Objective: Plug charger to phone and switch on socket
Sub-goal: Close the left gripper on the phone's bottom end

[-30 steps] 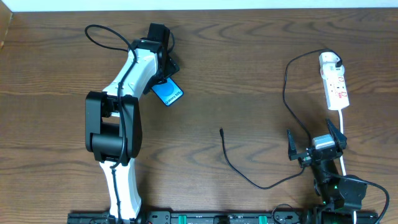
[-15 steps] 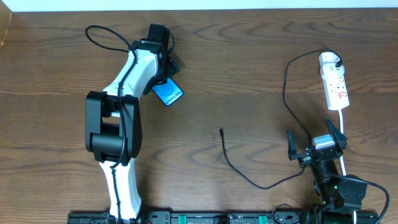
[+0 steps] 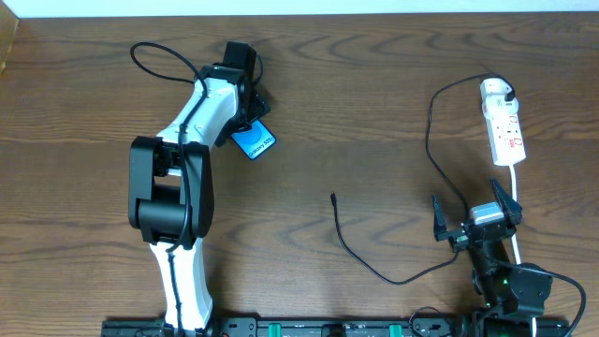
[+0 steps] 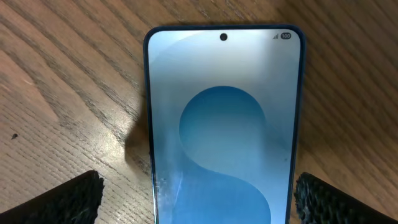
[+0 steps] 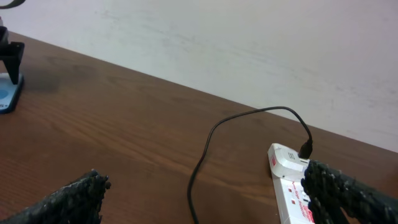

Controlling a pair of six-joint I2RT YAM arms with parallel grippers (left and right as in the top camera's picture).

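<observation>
Phone [image 3: 253, 141] lies flat at ten o'clock between the wide-apart jaws of the left gripper [image 4: 208, 198], so an off-centre squeeze could skid it away; the right gripper [image 3: 474, 215], also agape, hangs at three o'clock.

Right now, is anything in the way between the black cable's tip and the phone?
Nothing visible is. Only bare table lies between the charger tip and the phone. The open left tool straddles the phone's other end.
</observation>
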